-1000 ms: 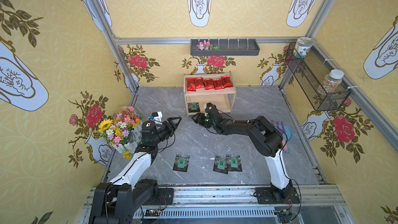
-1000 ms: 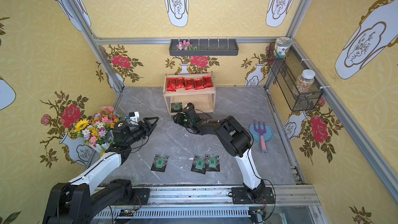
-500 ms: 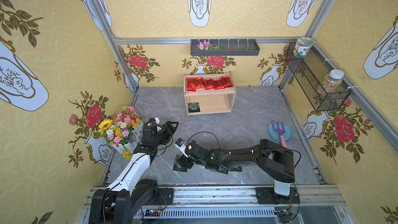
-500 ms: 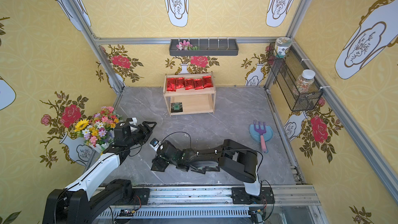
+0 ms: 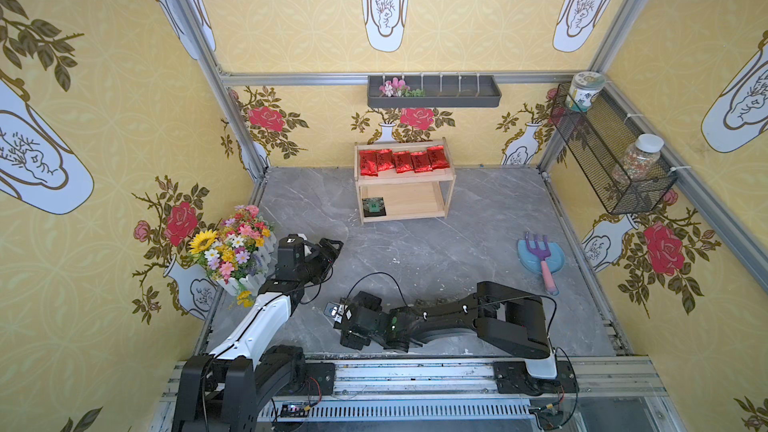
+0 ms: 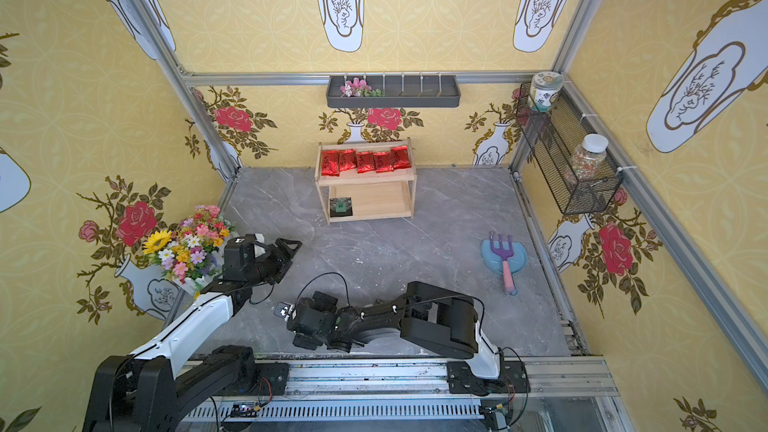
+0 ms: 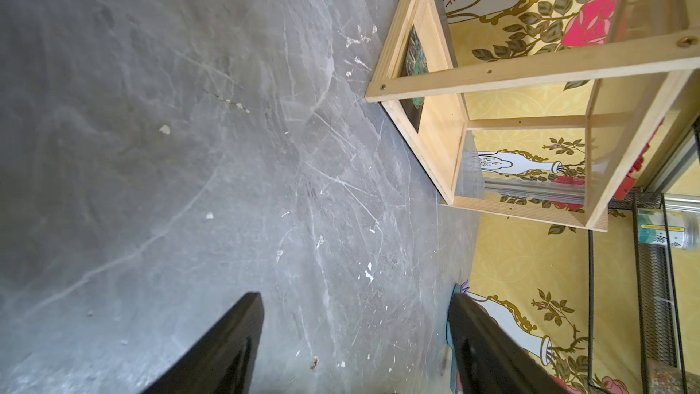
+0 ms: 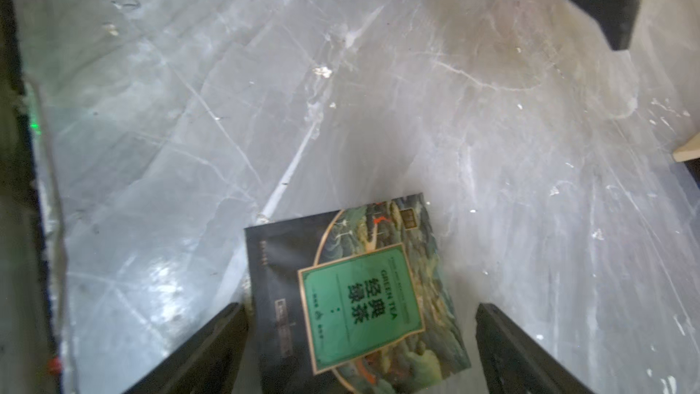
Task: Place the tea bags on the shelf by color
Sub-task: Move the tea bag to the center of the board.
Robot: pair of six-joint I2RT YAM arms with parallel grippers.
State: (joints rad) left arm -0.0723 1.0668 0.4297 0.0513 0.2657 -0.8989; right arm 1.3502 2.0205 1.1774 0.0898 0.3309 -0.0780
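Note:
The wooden shelf (image 5: 444, 178) stands at the back. Several red tea bags (image 5: 402, 161) lie in a row on its top tier, and one black tea bag (image 5: 373, 206) lies on the lower tier's left end. My right arm lies low along the table's front. Its gripper (image 5: 352, 339) points down near the front left and hides the table under it in both top views. In the right wrist view a black tea bag with a green label (image 8: 356, 297) lies flat between the open fingers of that gripper (image 8: 360, 312). My left gripper (image 5: 332, 248) hovers open and empty beside the flowers.
A flower pot (image 5: 232, 249) stands at the left wall, close to my left arm. A blue dish with a purple rake (image 5: 540, 259) lies at the right. A dark wall tray (image 5: 432, 93) and a mesh basket with jars (image 5: 611, 160) hang on the walls.
My right arm swung from the shelf's lower tier back to the front left of the table, and its jaws opened wide over a black tea bag. My left gripper opened a little wider.

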